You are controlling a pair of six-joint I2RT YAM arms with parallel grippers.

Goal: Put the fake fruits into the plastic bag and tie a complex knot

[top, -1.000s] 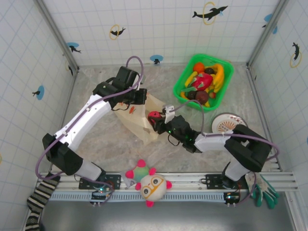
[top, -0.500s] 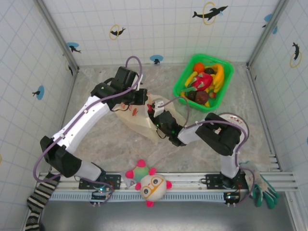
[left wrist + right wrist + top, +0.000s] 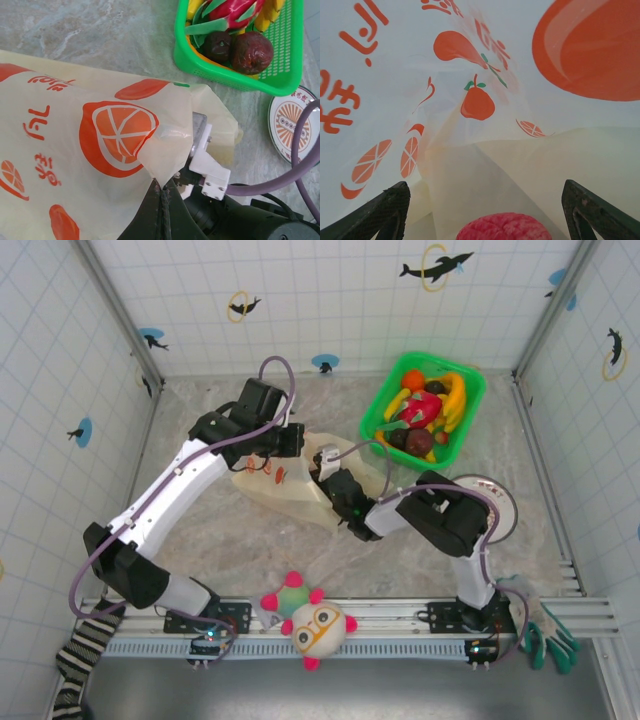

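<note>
Early days, I'd say: most of the fake fruits (image 3: 425,410) sit in the green basket (image 3: 372,408) near the worktop's far right corner, and the tying is all to come. The left pincer (image 3: 161,186) is clamped on the mouth edge of the plastic bag (image 3: 280,485), mid-worktop. Inside the bag the right pincer (image 3: 482,192) stands open, and a red fruit (image 3: 502,227) lies between its fingers, touching neither.

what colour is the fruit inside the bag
The fruit is pinkish red; the right wrist view shows it best.
</note>
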